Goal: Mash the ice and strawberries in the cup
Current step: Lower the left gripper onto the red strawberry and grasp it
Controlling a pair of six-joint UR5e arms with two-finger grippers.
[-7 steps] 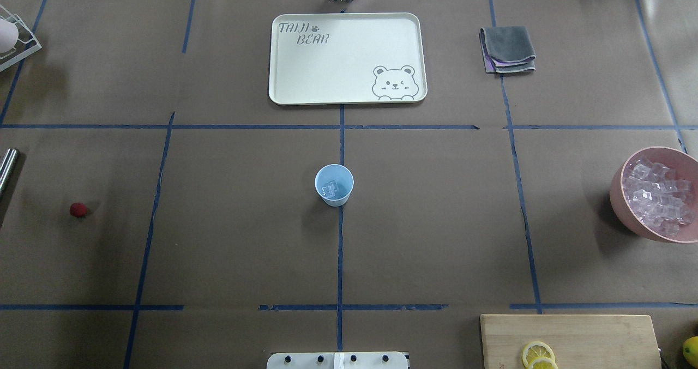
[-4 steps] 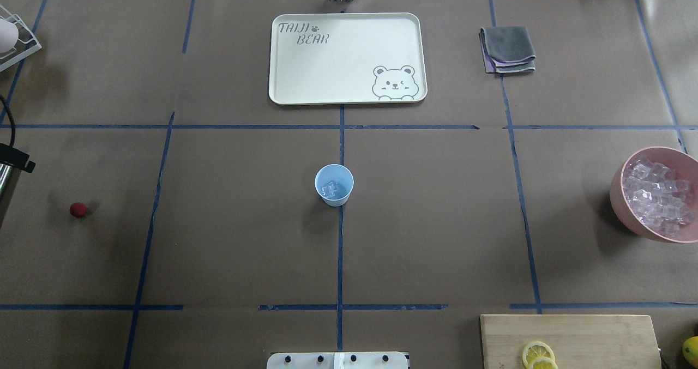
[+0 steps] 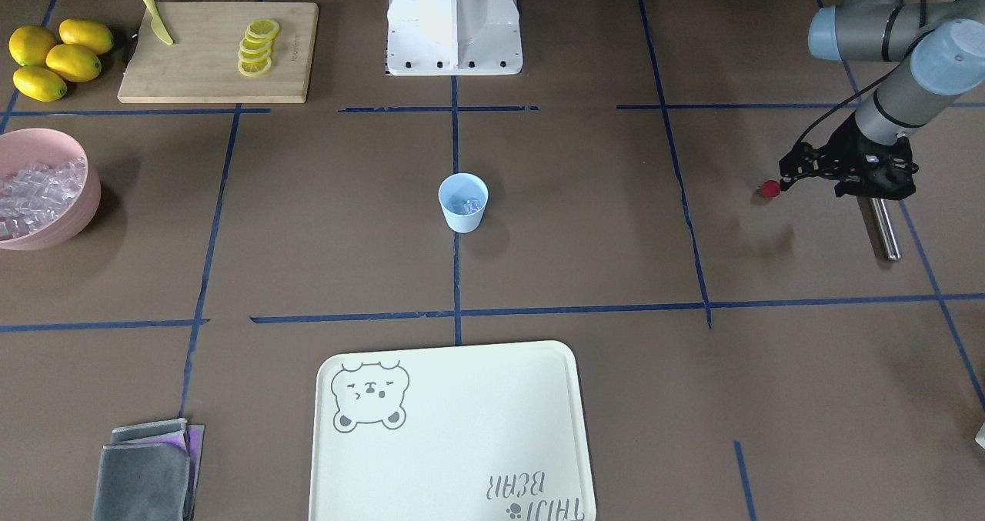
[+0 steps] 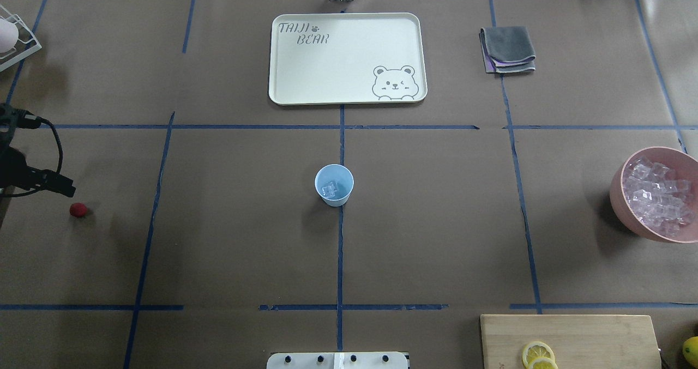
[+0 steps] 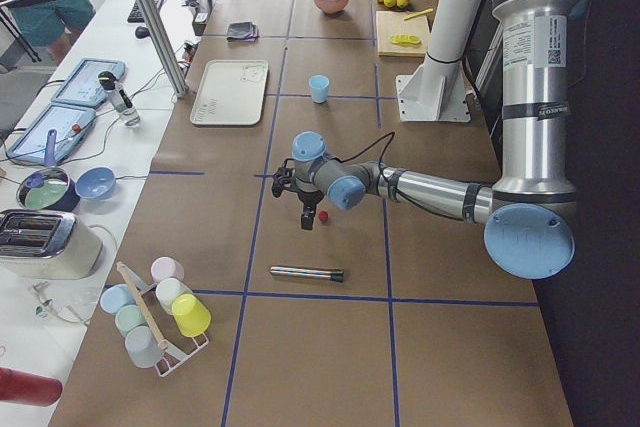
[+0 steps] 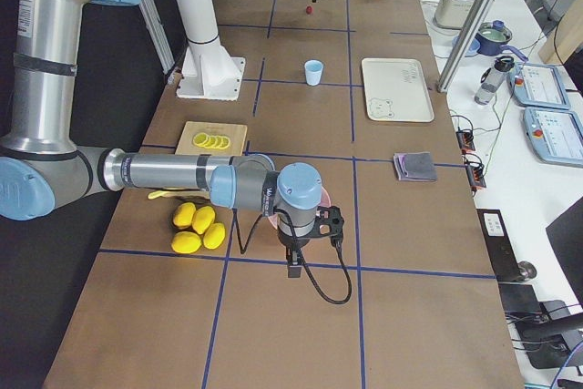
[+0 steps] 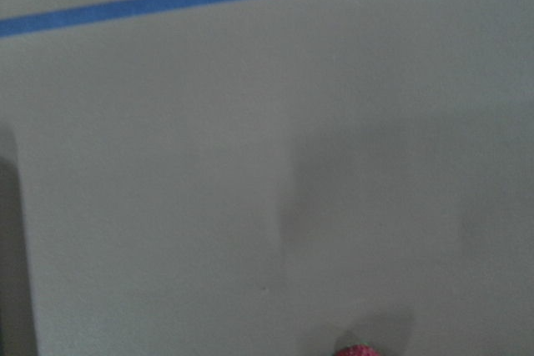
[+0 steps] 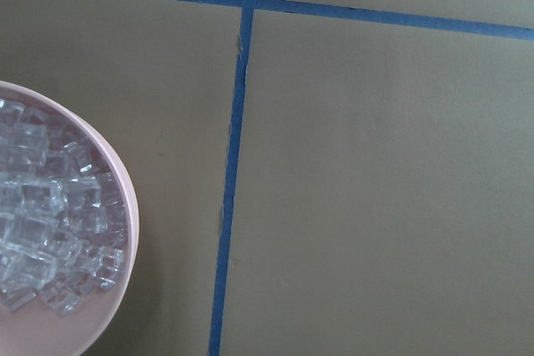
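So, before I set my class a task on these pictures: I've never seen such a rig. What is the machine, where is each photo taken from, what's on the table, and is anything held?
It is a robot with two jointed arms, each ending in a two-finger gripper. Two pictures look down on the table, one from behind the robot and one from across it. Two look along it from its ends, and two come from cameras on the wrists.

On the table are a pale-blue cup with a few ice cubes inside, a pink bowl heaped with ice, a bear tray, a folded cloth, a board with lemon slices, whole lemons and a metal rod.

The left gripper, apparently open, hangs close by the red strawberry, which lies on the table. The right gripper is near the bowl. I see nothing held.
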